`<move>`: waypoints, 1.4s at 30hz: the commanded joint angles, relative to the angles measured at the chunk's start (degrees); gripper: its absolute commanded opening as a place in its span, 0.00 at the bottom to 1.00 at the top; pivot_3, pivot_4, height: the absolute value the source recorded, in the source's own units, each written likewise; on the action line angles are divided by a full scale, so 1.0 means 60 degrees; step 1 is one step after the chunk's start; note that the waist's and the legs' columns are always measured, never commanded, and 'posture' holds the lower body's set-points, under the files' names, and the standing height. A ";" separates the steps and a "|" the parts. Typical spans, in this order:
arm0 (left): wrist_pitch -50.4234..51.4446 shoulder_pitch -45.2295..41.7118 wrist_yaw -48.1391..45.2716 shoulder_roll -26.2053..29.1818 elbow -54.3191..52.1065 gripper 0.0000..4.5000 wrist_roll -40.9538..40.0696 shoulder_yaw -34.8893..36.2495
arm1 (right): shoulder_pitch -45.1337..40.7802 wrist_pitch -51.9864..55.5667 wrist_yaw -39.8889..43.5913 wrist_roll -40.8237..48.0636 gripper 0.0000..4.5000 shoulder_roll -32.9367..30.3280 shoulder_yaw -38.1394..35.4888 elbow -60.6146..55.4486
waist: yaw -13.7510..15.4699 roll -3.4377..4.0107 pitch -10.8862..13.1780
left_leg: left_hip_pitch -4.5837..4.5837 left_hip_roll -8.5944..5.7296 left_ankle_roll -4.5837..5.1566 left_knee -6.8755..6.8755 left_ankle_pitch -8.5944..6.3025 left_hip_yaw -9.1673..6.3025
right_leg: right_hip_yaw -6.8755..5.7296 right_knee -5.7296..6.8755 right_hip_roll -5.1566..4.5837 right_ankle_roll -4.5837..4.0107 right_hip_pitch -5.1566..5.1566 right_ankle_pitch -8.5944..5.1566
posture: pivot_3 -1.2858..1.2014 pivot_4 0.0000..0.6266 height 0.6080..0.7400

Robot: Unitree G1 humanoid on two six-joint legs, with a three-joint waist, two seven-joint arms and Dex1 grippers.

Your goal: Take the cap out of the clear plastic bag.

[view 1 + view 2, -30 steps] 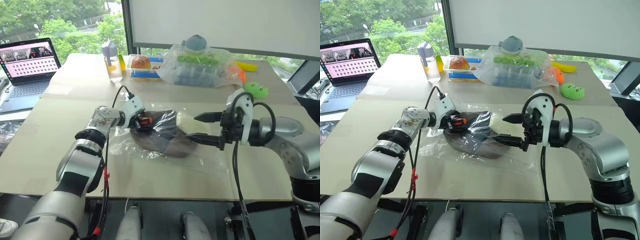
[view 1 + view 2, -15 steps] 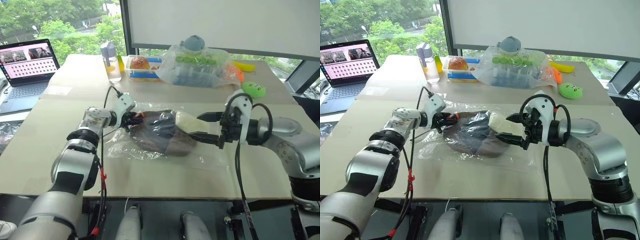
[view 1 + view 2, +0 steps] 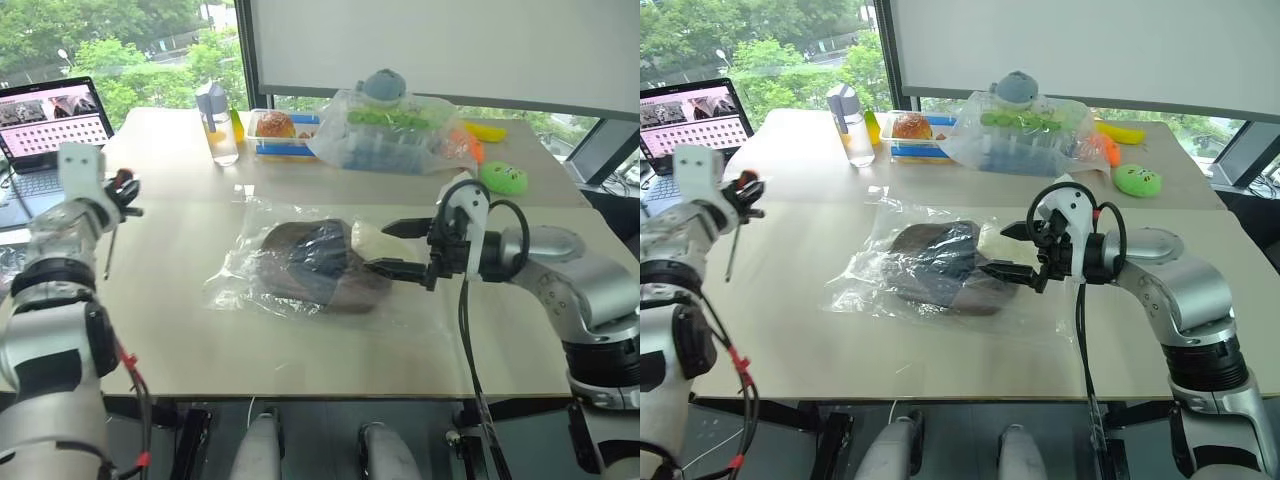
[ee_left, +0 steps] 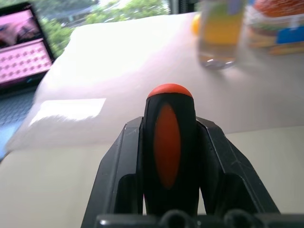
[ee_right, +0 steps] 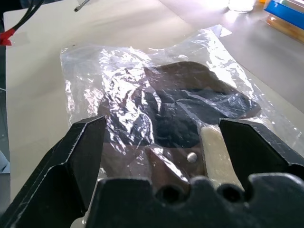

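The brown and black cap (image 3: 315,262) lies inside the clear plastic bag (image 3: 238,285) in the middle of the table, with a white flat pouch (image 3: 368,240) beside it under the plastic. My right gripper (image 3: 378,248) is open at the bag's right end, one finger above the pouch and one below it; the right wrist view looks over the cap (image 5: 175,109) between the spread fingers. Far to the left of the bag, my left gripper (image 3: 122,190) is shut on a black and orange tool handle (image 4: 167,137), whose thin shaft (image 3: 108,250) hangs down.
A laptop (image 3: 55,115) is open at the far left. Along the back stand a bottle (image 3: 220,125), a food box (image 3: 285,130), a lumpy clear bag (image 3: 395,130) of toys, a banana (image 3: 490,130) and a green toy (image 3: 505,178).
My left gripper has swung away from the bag, far to the left and a little up, carrying the orange and black tool. The right gripper has stayed at the bag's right end.
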 commanded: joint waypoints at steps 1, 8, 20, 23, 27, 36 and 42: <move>-0.0450 0.0297 0.0192 0.0329 0.0000 0.23 0.0170 0.0066 | -0.0219 0.0103 -0.0022 0.0254 1.00 0.0014 -0.0187 -0.0351 | 0.0110 -0.0001 0.0000 | 0.0000 0.0001 -0.0002 0.0000 0.0000 0.0000 | -0.0002 -0.0003 0.0000 -0.0005 -0.0001 -0.0003 | 0.52 0.24 1.00; -0.0769 0.1828 -0.0427 -0.0054 0.0155 0.23 0.0371 -0.0076 | -0.0859 0.0071 0.0018 0.0091 1.00 0.0087 0.0023 -0.0033 | 0.0195 0.0040 -0.0026 | 0.0005 0.0014 -0.0007 -0.0002 -0.0002 0.0018 | -0.0018 -0.0005 -0.0008 -0.0070 -0.0003 -0.0015 | 0.52 0.24 1.00; -0.0529 0.2428 0.0634 0.0555 -0.0301 0.99 -0.0479 0.1140 | -0.0959 -0.0049 0.0339 -0.0040 1.00 -0.0386 0.0026 0.0120 | 0.0070 0.0044 -0.0030 | 0.0006 0.0038 -0.0011 -0.0025 0.0001 0.0025 | -0.0024 0.0003 0.0008 -0.0082 -0.0016 -0.0024 | 0.52 0.24 1.00; -0.0761 0.2273 -0.0197 0.0533 -0.1718 0.99 -0.1001 0.1357 | -0.0981 -0.0483 0.0452 -0.0620 1.00 -0.0779 0.0277 0.0381 | 0.0129 0.0029 -0.0022 | 0.0006 0.0045 -0.0012 -0.0025 0.0001 0.0029 | -0.0028 0.0002 0.0008 -0.0085 -0.0016 -0.0024 | 0.52 0.24 1.00; 0.0711 0.2735 -0.1448 0.0376 -0.5153 0.99 -0.1974 0.1403 | -0.1028 -0.1371 0.0598 -0.1748 1.00 -0.1029 0.1040 0.0818 | 0.0279 -0.0018 -0.0026 | -0.0032 0.0142 -0.0021 -0.0024 0.0004 0.0124 | -0.0091 -0.0024 0.0005 -0.0125 -0.0055 -0.0002 | 0.52 0.24 1.00; 0.6762 0.5138 -0.3933 0.1076 -1.2890 0.99 -0.5736 0.0952 | -0.2145 -0.4684 0.0293 -0.4334 1.00 0.0478 0.2375 0.4748 | -0.0087 -0.0019 -0.0026 | -0.0028 0.0157 -0.0024 -0.0022 0.0011 0.0185 | -0.0044 0.0004 0.0016 -0.0119 -0.0035 -0.0004 | 0.52 0.24 1.00; 0.7998 0.6137 -0.5180 0.1969 -1.5339 0.99 -0.7347 0.1273 | -0.2688 -0.5825 0.0643 -0.5310 1.00 0.1252 0.2903 0.7424 | -0.0241 -0.0015 -0.0017 | -0.0016 0.0163 -0.0024 -0.0022 0.0013 0.0178 | -0.0037 0.0011 0.0026 -0.0126 -0.0032 -0.0024 | 0.52 0.24 1.00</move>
